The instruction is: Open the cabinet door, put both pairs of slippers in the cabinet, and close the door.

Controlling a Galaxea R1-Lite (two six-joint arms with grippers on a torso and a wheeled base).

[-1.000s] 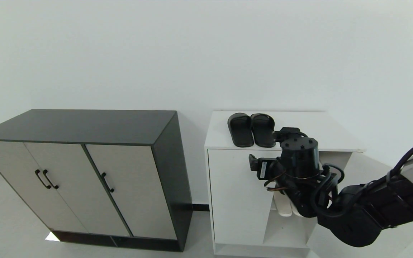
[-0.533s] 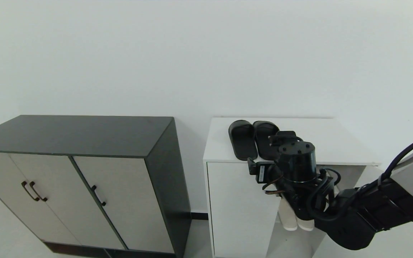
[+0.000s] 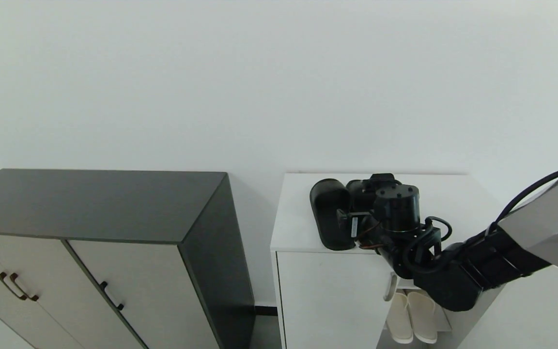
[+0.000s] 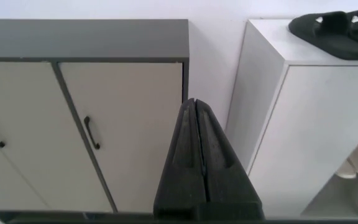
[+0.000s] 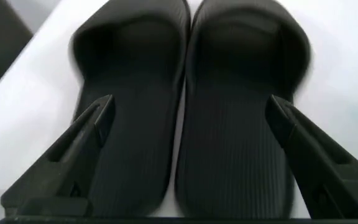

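Middle of the task, judging by the layout. Dark cabinet (image 3: pixel 114 203) at left, its doors (image 3: pixel 129 291) shut, none opened. White slippers stowed, white cabinet open; loading of the black pair and closing left to do.

Step in hand, probably: pick-up of the black slippers (image 3: pixel 330 213). Pair side by side, touching, on the tabletop (image 3: pixel 293 213) of the white cabinet (image 3: pixel 327 300) just beside the dark one. Right pincer (image 5: pixel 189 104) spread wide, one finger outside each slipper, astride the pair, not yet closed on it.

White slippers (image 3: pixel 410 315) low down on a shelf (image 3: pixel 446 325) inside the same cabinet, below the tabletop, already put in.

Left pincer (image 4: pixel 196 106) pressed fully together, holding nothing, hanging in front of the dark cabinet doors, apart from the handles (image 4: pixel 92 132).

Count:
- Pairs of slippers: two (one black, one white), so four single slippers.
- Cabinets: two (one dark, one white).
- Door handles on the dark cabinet: three.
- Pincers: two, one wide, one closed and empty.
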